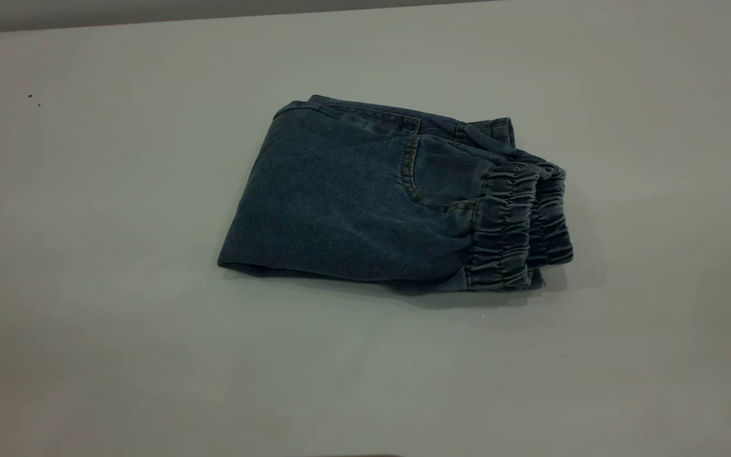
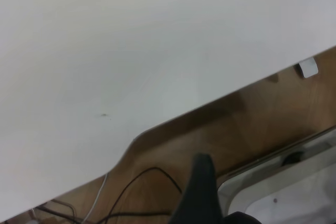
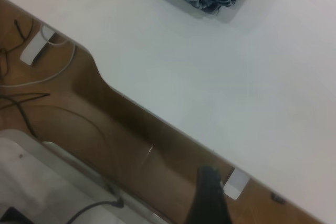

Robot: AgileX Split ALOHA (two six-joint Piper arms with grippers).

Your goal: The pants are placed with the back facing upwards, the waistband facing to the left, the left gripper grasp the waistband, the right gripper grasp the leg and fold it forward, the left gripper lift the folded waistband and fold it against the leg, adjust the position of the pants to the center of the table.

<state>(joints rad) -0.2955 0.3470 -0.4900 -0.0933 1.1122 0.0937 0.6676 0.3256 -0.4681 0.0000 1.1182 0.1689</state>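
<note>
Since the pants (image 1: 397,200) are lying folded mid-frame on the desk (image 1: 86,285), a careless nudge risks unfolding the waistband (image 1: 521,225), though both grippers' jaws are showing too little to tell their state.

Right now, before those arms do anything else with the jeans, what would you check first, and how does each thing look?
1. Pants folded into a compact bundle: ok.
2. Waistband stacked at the bundle's right end: ok.
3. Bundle at the middle of the table: roughly, slightly right; cannot tell if close enough.
4. Left gripper clear of the cloth, out past the table edge: ok.
5. Right gripper clear too, off the table edge: ok.
6. Either gripper open: cannot tell.
</note>
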